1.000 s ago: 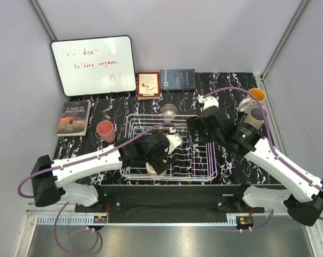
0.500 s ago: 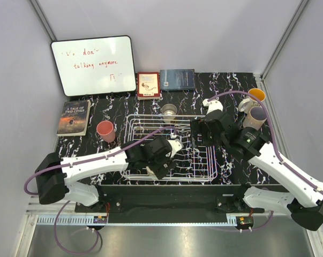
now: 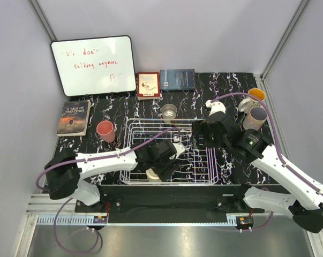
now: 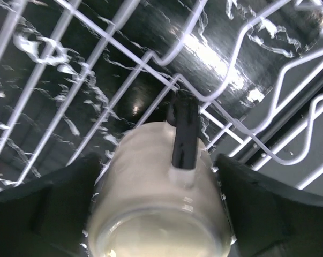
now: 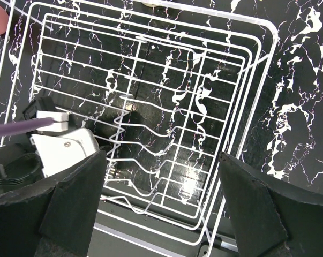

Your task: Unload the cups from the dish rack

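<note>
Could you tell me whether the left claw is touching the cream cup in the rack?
Cannot tell. The left wrist view shows the cup inside the left claw, but blur hides any gap.

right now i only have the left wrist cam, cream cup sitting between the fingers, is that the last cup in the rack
Observer: Maybe not. A clear glass stands at the far rim of the rack; I cannot tell whether it is inside or just beyond.
Operator: ok where's the right arm
Observer: The right gripper hangs open over the rack's right half, holding nothing.
Operator: any cups out on the table
Observer: Yes. A pink cup stands on the table left of the rack, and a yellow-lined mug and a pale mug stand at the far right.
</note>
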`<state>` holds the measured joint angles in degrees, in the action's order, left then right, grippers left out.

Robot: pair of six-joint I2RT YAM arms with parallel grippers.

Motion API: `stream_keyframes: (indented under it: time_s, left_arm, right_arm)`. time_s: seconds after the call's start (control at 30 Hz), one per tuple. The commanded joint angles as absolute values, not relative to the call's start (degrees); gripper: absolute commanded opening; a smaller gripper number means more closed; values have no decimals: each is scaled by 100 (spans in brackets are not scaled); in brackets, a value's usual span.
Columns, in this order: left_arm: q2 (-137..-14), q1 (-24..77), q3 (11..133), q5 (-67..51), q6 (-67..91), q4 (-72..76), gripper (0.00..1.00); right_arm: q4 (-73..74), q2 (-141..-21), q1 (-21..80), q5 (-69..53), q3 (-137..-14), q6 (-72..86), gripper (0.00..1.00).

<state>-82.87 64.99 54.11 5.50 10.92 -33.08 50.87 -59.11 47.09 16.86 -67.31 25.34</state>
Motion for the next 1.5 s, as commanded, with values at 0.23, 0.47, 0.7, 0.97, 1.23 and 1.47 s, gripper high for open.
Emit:
stream_keyframes:
  time_s: [0.23, 0.47, 0.7, 0.97, 1.23, 1.47]
  left_arm:
    - [-8288, 6548, 5756, 702, 1037, -3735, 0]
    - [-8025, 6522, 6117, 1362, 923, -3806, 0]
    - [-7630, 5882, 6539, 1021, 1063, -3692, 0]
    - [-6541, 4624, 5802, -1085, 2363, -2085, 0]
    - [-6363, 3990, 4950, -2680, 3813, -151, 0]
    - [-6285, 3832, 3886, -3269, 5307, 2115, 0]
  right_arm:
    - [5080, -5801, 4746, 1758, -6680, 2619, 92]
    - [5027, -5845, 4746, 1793, -6724, 2575, 92]
    - [4975, -5897, 4746, 1819, -6794, 2558, 92]
    - [4852, -5915, 4746, 1785, -6794, 2566, 92]
    - [4737, -5959, 4746, 1714, -6715, 2575, 92]
    - [4509, -5819, 4746, 1512, -6531, 2654, 92]
